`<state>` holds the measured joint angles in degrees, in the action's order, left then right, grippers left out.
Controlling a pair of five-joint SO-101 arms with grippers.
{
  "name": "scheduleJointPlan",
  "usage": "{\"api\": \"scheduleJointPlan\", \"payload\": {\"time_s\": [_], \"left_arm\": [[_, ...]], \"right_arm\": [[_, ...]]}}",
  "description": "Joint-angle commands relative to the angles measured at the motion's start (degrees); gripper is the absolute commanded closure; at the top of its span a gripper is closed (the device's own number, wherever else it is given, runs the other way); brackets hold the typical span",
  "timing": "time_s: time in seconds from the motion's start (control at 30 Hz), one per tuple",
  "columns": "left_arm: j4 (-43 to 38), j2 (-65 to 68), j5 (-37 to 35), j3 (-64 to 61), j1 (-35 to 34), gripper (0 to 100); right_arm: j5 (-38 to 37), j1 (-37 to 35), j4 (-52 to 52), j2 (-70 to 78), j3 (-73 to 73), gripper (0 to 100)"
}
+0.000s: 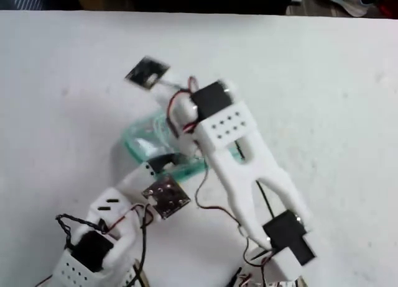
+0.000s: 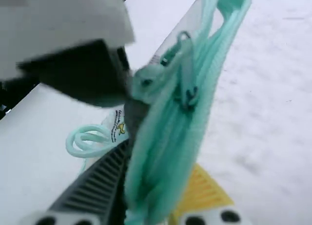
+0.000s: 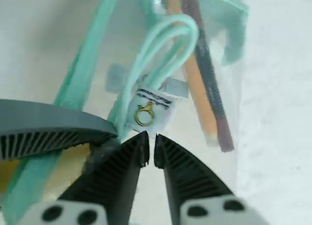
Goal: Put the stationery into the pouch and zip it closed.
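A clear pouch (image 1: 155,141) with a teal zip edge lies at the table's middle, under both grippers. Inside it I see an orange pencil (image 3: 195,74) and a dark pen (image 3: 209,79). A teal cord loop (image 3: 165,45) with a white tag and gold clasp (image 3: 144,113) hangs at the zip. My left gripper (image 2: 151,186) is shut on the pouch's teal zip edge (image 2: 195,88), lifting it. My right gripper (image 3: 151,144) is nearly shut, its tips right at the tag's edge; whether it pinches the tag is hidden. The left gripper sits near the zip slider (image 2: 146,83).
The left arm (image 1: 93,243) comes in from the front left, the right arm (image 1: 249,169) from the front right, with loose cables between them. The white table (image 1: 323,88) spreads wide to the right and back. Its far edge (image 1: 249,12) runs along the top.
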<state>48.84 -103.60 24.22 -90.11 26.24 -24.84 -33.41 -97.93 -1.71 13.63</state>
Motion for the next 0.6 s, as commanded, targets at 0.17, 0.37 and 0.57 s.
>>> {"api": "scheduleJointPlan", "payload": {"time_s": [0.17, 0.37, 0.57], "left_arm": [[-3.08, -0.84, -1.05, 1.14, -1.36, 98], [-3.08, -0.84, -1.05, 1.14, -1.36, 98], [-3.08, -0.84, -1.05, 1.05, -1.36, 98]], "right_arm": [[4.57, 1.36, -1.1, -12.97, 7.3, 98.1], [4.92, -0.92, -1.19, -14.29, 6.86, 97.5], [7.91, -8.75, -1.19, -12.0, -0.09, 76.3]]}}
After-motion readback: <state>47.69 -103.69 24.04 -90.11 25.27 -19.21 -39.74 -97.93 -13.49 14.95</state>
